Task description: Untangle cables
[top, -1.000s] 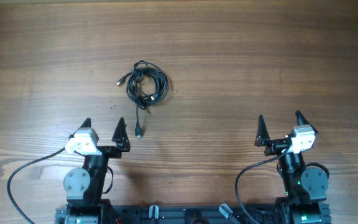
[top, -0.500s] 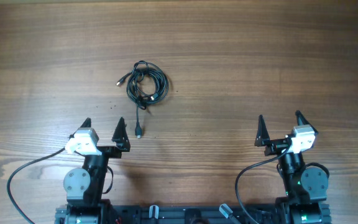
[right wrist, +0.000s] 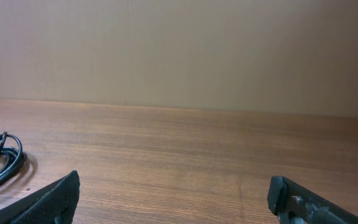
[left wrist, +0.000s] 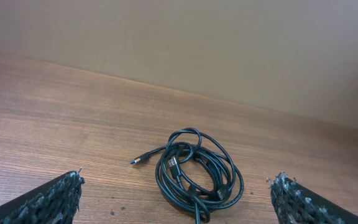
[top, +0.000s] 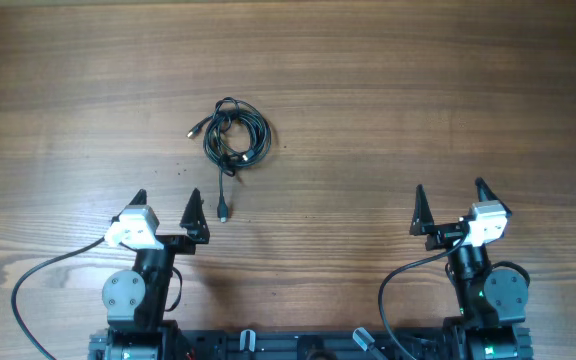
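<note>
Overhead: the cables (top: 236,138) lie coiled on the table (top: 388,90) ahead of my left gripper (top: 166,196); it and my right gripper (top: 449,187) gape, empty. Left wrist: coil centred between my fingers (left wrist: 55,199) (one plug (left wrist: 138,161) points left). Right wrist: only a loop at the left edge.

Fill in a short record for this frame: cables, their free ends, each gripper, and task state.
cables: thin black cords in one coiled bundle on the wooden table, left of centre
free ends: one plug sticks out to the bundle's left; a second plug trails toward the robot
left gripper: open, empty, close to the second plug but not touching it
right gripper: open, empty, well away from the bundle
task state: bundle tangled, nothing gripped yet
</note>
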{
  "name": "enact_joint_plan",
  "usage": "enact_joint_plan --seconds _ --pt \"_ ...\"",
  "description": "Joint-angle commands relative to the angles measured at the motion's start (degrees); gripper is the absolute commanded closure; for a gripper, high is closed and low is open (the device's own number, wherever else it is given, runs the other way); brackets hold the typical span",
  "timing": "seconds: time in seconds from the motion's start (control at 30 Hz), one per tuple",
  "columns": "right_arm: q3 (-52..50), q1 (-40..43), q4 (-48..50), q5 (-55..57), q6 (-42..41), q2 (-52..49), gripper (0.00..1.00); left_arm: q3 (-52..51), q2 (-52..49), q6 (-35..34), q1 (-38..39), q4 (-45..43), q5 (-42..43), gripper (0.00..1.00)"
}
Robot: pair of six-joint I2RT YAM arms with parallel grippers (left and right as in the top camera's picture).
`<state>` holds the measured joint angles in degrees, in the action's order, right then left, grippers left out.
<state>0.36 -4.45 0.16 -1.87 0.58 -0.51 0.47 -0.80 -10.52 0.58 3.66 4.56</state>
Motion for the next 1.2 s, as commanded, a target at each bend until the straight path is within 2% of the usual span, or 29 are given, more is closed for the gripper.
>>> enact_joint_plan --seconds 0.0,0.9,1.07,1.17 --pt "-0.1 0.2 0.0 0.3 0.7 0.4 0.0 -0.2 0.4 1.3 -0.4 0.5 -0.1 0.0" --pt "-0.1 -0.5 0.0 0.3 0.8 0.4 0.0 -0.2 0.3 1.1 -0.4 0.3 -0.1 0.0" --pt "-0.1 -0.5 0.0 0.3 0.7 0.4 0.0 -0.1 0.4 1.0 -0.4 -1.9 0.8 0.0" --pt "-0.1 -0.5 0.0 0.3 0.8 0.4 0.0 3.0 0.0 -2.2 -0.4 1.6 3.1 0.0"
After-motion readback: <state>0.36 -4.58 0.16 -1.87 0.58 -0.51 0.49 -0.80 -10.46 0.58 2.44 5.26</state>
